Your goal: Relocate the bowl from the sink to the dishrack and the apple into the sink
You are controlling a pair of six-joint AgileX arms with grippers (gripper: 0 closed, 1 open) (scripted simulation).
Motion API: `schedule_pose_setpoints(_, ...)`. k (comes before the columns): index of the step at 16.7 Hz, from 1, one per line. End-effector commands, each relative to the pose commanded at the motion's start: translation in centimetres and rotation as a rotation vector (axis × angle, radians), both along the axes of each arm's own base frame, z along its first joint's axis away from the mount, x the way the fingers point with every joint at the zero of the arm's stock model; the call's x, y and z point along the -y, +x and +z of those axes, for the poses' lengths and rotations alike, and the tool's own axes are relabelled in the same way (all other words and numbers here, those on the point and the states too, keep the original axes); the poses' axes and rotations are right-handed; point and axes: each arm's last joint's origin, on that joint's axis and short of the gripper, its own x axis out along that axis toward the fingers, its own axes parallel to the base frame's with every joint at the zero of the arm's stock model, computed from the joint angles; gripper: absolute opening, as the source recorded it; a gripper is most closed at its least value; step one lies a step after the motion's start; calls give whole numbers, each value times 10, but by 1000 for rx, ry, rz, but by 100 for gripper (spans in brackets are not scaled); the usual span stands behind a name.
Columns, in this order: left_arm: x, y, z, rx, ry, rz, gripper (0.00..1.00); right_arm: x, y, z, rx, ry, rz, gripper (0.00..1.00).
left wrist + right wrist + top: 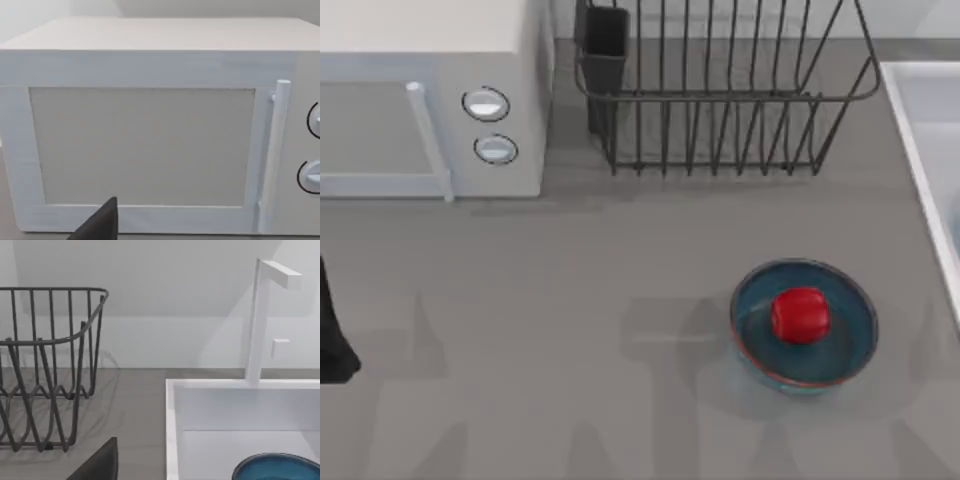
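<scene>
Plainly, everything turns on the right side: the sink [220,410] runs along the table's right edge, the dishrack [720,100] stands at the back, left of it. The task's blue bowl [277,467] lies inside the sink, below the right wrist, so the right arm is nearer. The apple [801,314] sits in a second bowl [804,326] on the table near the sink. Whether either gripper is open, I cannot tell.

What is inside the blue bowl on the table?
A red apple sits inside the bowl on the table. The bowl's bottom under the apple is covered.
</scene>
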Motion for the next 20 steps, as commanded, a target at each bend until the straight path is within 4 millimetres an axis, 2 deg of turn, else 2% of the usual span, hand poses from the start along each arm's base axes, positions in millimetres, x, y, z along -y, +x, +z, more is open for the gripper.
schedule_pose_setpoints(3, 0, 0, 0, 0, 0, 0, 100, 0, 0, 2, -5, -2, -2, 100)
schedule_pose_setpoints(5, 0, 0, 0, 0, 0, 0, 100, 1, 1, 9, -32, -9, -13, 100)
schedule_pose_setpoints(8, 0, 0, 0, 0, 0, 0, 100, 4, 6, 32, -123, -31, -37, 100)
schedule_pose_setpoints(11, 0, 0, 0, 0, 0, 0, 100, 8, 21, 64, -265, -58, -60, 100)
schedule_pose_setpoints(15, 0, 0, 0, 0, 0, 0, 100, 18, 65, 105, -512, -90, -77, 100)
schedule_pose_setpoints(18, 0, 0, 0, 0, 0, 0, 100, 32, 116, 126, -716, -103, -77, 100)
schedule_pose_setpoints(20, 0, 0, 0, 0, 0, 0, 100, 45, 157, 131, -852, -103, -72, 100)
